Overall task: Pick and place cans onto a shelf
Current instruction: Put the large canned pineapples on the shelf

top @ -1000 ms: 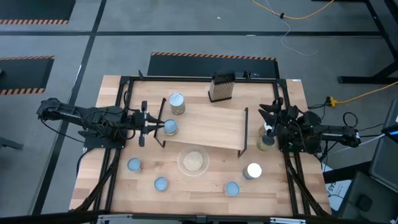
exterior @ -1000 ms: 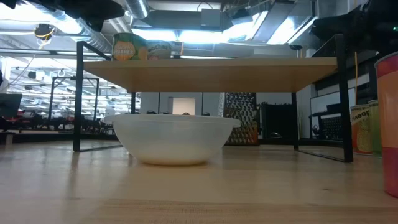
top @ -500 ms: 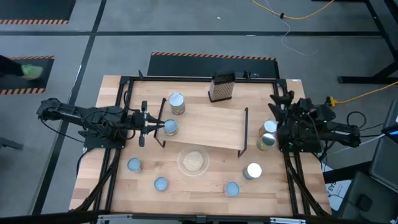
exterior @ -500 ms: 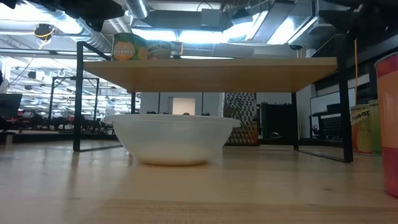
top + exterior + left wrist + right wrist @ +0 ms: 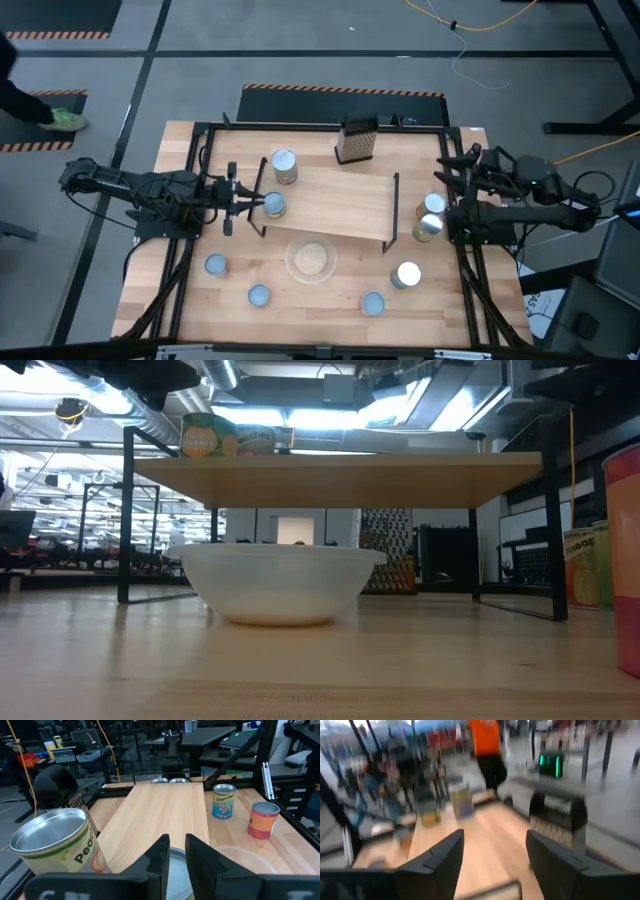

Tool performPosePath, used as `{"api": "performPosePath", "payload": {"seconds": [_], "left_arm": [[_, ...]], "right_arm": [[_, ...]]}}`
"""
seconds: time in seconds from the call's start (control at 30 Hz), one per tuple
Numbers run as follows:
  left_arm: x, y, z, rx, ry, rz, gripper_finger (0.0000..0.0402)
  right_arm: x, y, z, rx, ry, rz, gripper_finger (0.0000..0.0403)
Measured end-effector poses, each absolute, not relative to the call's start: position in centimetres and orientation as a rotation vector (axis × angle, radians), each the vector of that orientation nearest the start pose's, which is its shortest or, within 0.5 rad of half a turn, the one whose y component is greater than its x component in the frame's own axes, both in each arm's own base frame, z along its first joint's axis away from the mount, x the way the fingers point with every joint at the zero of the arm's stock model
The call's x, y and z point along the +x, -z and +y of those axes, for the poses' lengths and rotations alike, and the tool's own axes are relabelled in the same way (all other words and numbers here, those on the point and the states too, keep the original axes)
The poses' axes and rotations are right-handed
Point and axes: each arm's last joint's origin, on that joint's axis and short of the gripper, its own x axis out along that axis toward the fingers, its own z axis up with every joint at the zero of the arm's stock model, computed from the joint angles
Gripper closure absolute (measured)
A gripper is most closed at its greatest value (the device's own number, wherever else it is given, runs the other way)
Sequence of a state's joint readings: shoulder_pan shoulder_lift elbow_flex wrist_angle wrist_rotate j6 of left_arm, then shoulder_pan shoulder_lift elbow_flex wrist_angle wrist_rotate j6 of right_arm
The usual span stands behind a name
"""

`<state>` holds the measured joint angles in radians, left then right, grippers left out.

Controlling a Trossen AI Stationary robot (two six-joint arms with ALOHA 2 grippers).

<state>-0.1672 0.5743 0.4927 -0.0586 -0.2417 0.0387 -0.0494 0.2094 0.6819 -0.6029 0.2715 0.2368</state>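
Observation:
The shelf (image 5: 335, 205) stands mid-table, with two cans at its left end: one at the far corner (image 5: 285, 165) and one at the near corner (image 5: 273, 205). My left gripper (image 5: 252, 203) sits at the near can's left side. In the left wrist view its fingers (image 5: 177, 851) are almost together, over that can's top (image 5: 175, 872). Two more cans (image 5: 432, 203) (image 5: 428, 227) stand on the table by the shelf's right end. My right gripper (image 5: 446, 168) is open and empty, raised to the right of them; it also shows in the right wrist view (image 5: 495, 865). My left gripper reaches level from the table's left toward the near can on the shelf. The fingers hide the meeting place, so I cannot tell whether they touch the can's top rim (image 5: 172, 865).
A round dish (image 5: 311, 258) sits in front of the shelf. Several cans stand along the near part of the table (image 5: 215, 265) (image 5: 259, 295) (image 5: 372, 303) (image 5: 407, 273). A dark grater (image 5: 356, 140) stands behind the shelf. Black rails (image 5: 195, 180) run along the table's sides.
My right gripper has risen and drawn back from above the two cans by the shelf's right end, toward the table's right and far edges, turning as it went. The farther of those two cans, covered before, now shows.

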Motion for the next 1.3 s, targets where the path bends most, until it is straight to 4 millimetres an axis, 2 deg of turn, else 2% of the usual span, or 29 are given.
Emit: {"api": "performPosePath", "payload": {"seconds": [0.23, 0.4, 0.53, 0.77, 1.03, 1.3], "left_arm": [[14.2, -27.3, -1.7, 0.067, -0.072, 0.139, 0.0347], [14.2, -27.3, -1.7, 0.067, -0.072, 0.139, 0.0347], [14.2, -27.3, -1.7, 0.066, -0.072, 0.139, 0.0347], [14.2, -27.3, -1.7, 0.066, -0.072, 0.139, 0.0347], [14.2, -27.3, -1.7, 0.063, -0.072, 0.139, 0.0347], [14.2, -27.3, -1.7, 0.063, -0.072, 0.139, 0.0347]], "right_arm": [[5.9, -32.1, -1.1, 0.209, 0.365, 0.376, 0.0185], [6.7, -32.4, -1.1, 0.259, 0.399, 0.506, 0.0185], [7.3, -31.8, -1.1, 0.360, 0.445, 0.578, 0.0185], [8.4, -29.5, -1.2, 0.558, 0.578, 0.729, 0.0185], [9.8, -28.2, -1.2, 0.624, 0.674, 0.862, 0.0185], [11.6, -27.1, -1.1, 0.705, 0.697, 1.002, 0.0185]]}}
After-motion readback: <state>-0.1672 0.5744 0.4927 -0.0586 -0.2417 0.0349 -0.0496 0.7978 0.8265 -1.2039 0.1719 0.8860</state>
